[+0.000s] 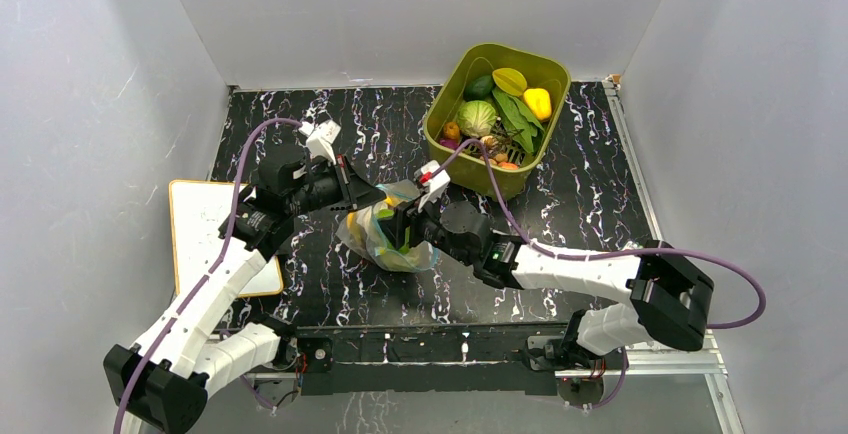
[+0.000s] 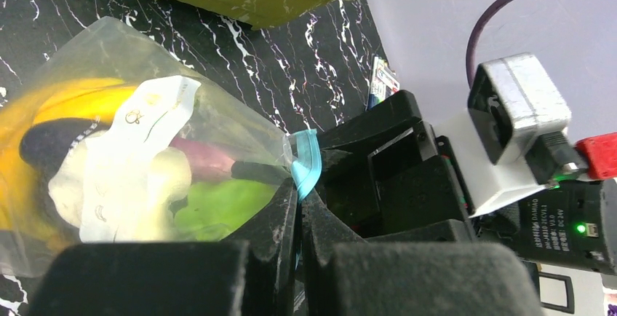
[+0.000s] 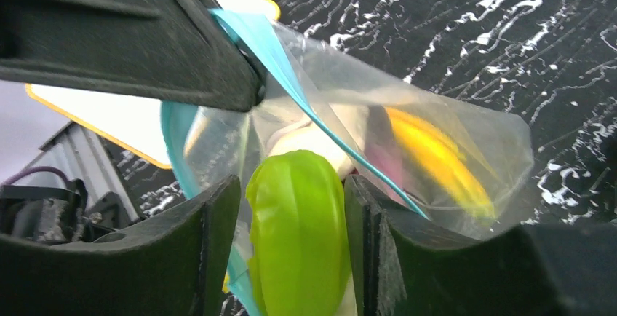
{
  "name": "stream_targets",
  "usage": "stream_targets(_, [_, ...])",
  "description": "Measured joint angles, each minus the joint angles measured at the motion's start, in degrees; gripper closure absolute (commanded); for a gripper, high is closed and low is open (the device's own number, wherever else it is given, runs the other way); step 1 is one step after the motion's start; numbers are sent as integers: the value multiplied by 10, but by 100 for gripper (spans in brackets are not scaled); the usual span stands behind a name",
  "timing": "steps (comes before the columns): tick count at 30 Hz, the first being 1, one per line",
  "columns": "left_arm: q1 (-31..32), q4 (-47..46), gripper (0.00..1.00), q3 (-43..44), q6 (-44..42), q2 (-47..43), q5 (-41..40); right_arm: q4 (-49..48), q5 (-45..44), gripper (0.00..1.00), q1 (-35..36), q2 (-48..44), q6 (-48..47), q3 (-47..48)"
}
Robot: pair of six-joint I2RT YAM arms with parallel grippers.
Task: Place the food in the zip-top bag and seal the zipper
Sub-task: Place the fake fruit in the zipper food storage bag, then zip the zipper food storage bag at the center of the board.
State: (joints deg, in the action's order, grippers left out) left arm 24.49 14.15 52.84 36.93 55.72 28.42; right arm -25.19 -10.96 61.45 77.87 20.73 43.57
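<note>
L gripper point(image 2: 298, 210) pinches the zipper point(image 2: 305, 162) of the bag point(image 2: 145, 61), near the tub point(image 1: 512, 50). R gripper point(image 3: 291, 185) brackets a green piece point(image 3: 298, 243) at the mouth, grip unclear; dropped there, it could roll out or block sealing.

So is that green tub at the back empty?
No, the top view shows a cabbage, a yellow piece and more toy food lying in the green tub.
</note>
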Motion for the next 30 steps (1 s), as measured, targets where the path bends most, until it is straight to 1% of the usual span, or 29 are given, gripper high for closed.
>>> stream_targets(2, [0, -5, 100, 0, 0, 0, -2, 19, -5, 41, 0, 0, -6, 2])
stream_targets(7, [0, -5, 100, 0, -3, 2, -5, 114, -10, 29, 0, -9, -28, 34])
stream_targets(13, [0, -5, 100, 0, -9, 9, -7, 221, 7, 28, 0, -78, -63, 83])
stream_targets(16, [0, -4, 100, 0, -10, 10, -8, 261, 33, 34, 0, -113, -85, 94])
stream_targets(22, [0, -4, 100, 0, -12, 10, -10, 331, 102, 50, 1, -147, -128, 94])
stream_targets(28, [0, -4, 100, 0, -12, 10, -10, 358, 123, 59, 17, -155, -169, 57])
stream_targets(30, [0, -4, 100, 1, -12, 11, -10, 367, 124, 61, 24, -151, -179, 50])
